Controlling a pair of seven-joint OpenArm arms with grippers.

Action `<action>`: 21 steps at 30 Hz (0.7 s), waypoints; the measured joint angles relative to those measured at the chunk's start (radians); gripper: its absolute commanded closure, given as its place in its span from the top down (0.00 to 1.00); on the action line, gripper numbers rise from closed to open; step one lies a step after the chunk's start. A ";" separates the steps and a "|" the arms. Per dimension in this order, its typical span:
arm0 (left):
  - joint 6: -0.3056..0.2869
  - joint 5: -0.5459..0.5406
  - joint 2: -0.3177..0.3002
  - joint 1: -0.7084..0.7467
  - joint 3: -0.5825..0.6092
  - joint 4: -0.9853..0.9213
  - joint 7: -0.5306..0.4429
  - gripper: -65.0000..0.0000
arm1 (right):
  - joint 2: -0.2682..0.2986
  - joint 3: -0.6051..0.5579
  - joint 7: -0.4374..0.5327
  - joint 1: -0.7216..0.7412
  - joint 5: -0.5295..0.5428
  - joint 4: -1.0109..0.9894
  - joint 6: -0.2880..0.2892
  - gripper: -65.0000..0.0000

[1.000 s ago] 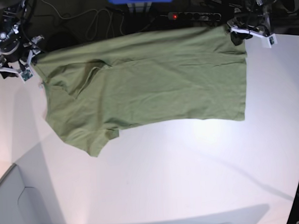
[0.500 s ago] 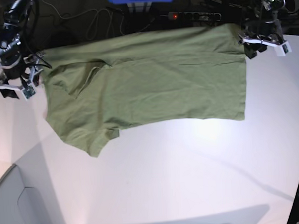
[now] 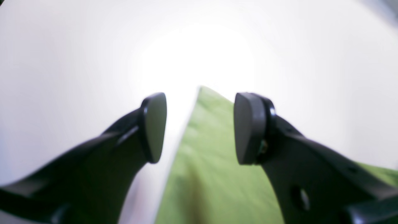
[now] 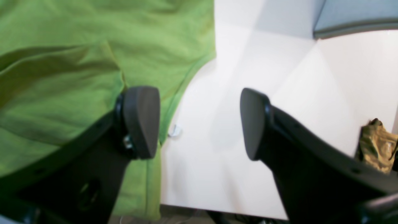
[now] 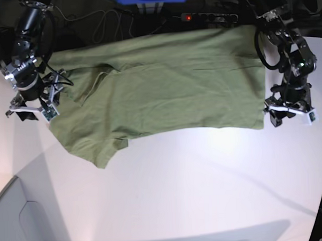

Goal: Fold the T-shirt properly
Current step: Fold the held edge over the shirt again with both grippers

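While its two black fingers (image 3: 154,127) stand apart with nothing between them, the left gripper (image 3: 199,127) hangs over the edge of the T-shirt (image 5: 165,93). In the left wrist view one finger is over the white table (image 5: 207,193) and the other is over the green cloth. A pointed corner of the cloth shows in the gap between them. In the base view this gripper (image 5: 289,115) sits just beside the shirt's lower corner, on that view's right.

The right gripper (image 4: 199,123) is open wide too and holds nothing. In the right wrist view one finger (image 4: 141,121) is over the shirt's edge and the other is over the bare table. A small white tag (image 4: 175,131) peeks out by the shirt's edge, between the fingers. In the base view this gripper (image 5: 32,107) is at the shirt's left edge, near a sleeve.

The shirt lies spread out flat on the far half of the table, a bit wrinkled, with one fold near the collar. A small brownish crumpled thing (image 4: 376,144) shows at the right edge of the right wrist view; what it is, I cannot tell.
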 measured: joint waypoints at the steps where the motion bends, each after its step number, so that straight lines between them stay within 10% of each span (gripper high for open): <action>1: 0.007 0.037 -0.002 -0.026 0.011 -0.047 -0.003 0.51 | 0.001 0.000 0.000 0.000 0.000 0.000 0.000 0.60; 21: 0.012 0.235 -0.008 -0.180 0.240 -0.490 -0.315 0.51 | 0.000 0.008 0.001 -0.005 -0.064 0.000 0.000 0.60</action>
